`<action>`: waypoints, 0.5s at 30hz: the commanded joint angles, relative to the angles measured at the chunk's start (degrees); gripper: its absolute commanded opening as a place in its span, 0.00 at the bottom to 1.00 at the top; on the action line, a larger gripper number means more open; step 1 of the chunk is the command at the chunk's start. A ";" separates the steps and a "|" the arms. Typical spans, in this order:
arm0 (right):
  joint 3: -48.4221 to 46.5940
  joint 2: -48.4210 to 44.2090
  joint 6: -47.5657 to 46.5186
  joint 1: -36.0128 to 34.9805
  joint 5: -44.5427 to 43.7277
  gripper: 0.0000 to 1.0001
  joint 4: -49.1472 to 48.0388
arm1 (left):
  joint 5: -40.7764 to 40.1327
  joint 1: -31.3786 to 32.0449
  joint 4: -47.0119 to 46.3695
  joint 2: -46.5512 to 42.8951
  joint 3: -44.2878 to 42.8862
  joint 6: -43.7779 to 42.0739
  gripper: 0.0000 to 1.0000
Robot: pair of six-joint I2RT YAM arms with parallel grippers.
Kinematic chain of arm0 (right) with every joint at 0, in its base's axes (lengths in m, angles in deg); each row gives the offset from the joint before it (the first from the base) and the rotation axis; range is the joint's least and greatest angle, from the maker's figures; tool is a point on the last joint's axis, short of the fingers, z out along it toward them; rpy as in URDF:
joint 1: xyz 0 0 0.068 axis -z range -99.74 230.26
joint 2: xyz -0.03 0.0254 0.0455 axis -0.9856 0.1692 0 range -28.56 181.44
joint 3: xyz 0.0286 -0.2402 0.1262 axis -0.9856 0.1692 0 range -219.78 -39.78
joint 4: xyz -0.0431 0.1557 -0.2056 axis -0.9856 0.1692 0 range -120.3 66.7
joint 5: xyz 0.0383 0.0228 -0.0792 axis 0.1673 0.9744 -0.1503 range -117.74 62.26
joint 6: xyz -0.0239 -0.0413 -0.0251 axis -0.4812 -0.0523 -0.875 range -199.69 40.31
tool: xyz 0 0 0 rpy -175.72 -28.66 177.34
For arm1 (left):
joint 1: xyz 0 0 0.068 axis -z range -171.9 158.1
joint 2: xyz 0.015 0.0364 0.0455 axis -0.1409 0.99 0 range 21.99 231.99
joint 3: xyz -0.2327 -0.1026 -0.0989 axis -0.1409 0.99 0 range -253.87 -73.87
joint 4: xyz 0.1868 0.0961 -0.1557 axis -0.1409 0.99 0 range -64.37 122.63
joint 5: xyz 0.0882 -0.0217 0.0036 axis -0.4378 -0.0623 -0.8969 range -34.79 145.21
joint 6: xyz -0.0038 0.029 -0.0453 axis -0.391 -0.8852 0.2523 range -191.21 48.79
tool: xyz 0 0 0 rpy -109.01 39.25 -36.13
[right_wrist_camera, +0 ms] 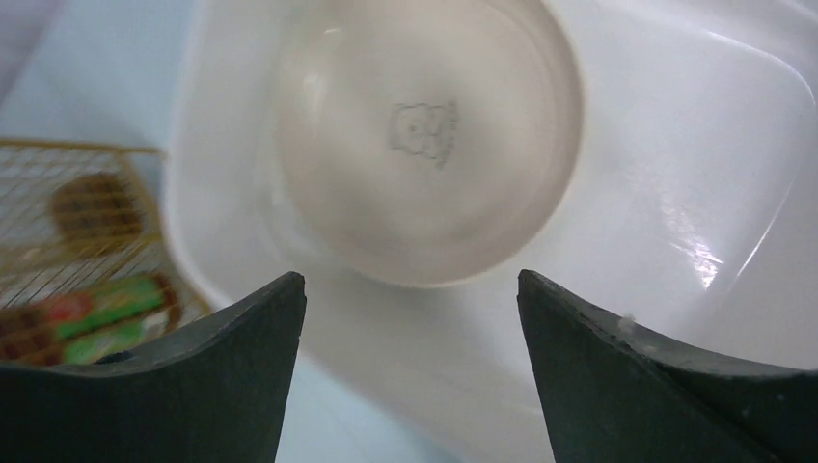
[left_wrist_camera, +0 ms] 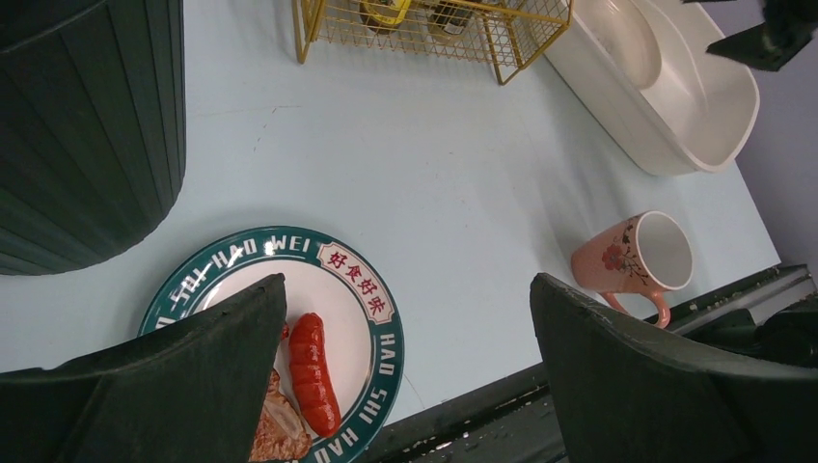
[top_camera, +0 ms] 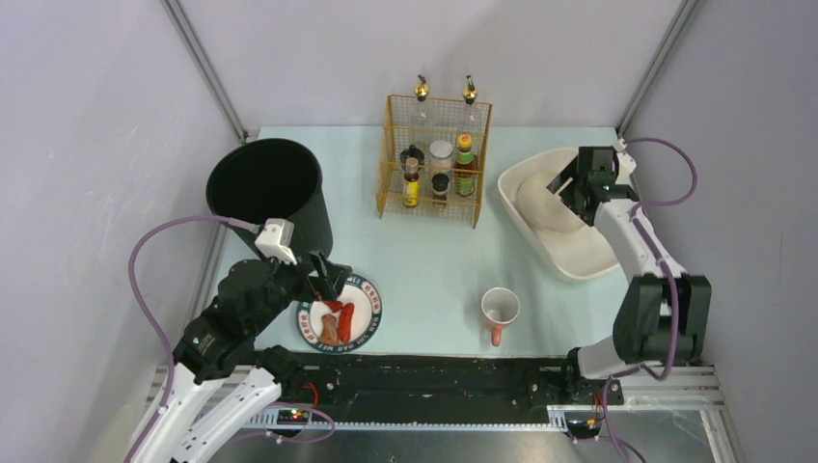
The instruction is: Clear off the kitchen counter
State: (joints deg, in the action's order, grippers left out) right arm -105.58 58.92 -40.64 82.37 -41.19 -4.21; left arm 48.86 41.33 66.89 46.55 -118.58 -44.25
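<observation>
Two pairs of jaws are held apart: left gripper (left_wrist_camera: 405,289) over the plate (left_wrist_camera: 359,282), right gripper (right_wrist_camera: 410,280) over the bowl (right_wrist_camera: 424,135) in the tub (right_wrist_camera: 695,164). Sausage (left_wrist_camera: 311,371) could be spilled onto the counter (top_camera: 424,260) beneath if the plate is tilted.

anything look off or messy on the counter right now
Mostly tidy. The plate near the counter front edge holds a sausage and food scraps; the bowl in the white tub seems upside down, maker's mark showing.
</observation>
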 commanded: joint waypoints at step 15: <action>-1.49 -15.49 -10.51 -37.03 4.33 0.81 0.28 | -7.75 -0.30 -1.00 -1.99 -2.20 0.96 1.00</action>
State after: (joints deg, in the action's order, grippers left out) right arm -105.71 42.59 -48.45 51.75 -41.89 -3.12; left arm 44.55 41.33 66.89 45.85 -118.58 -44.21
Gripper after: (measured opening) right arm 0.817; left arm 0.996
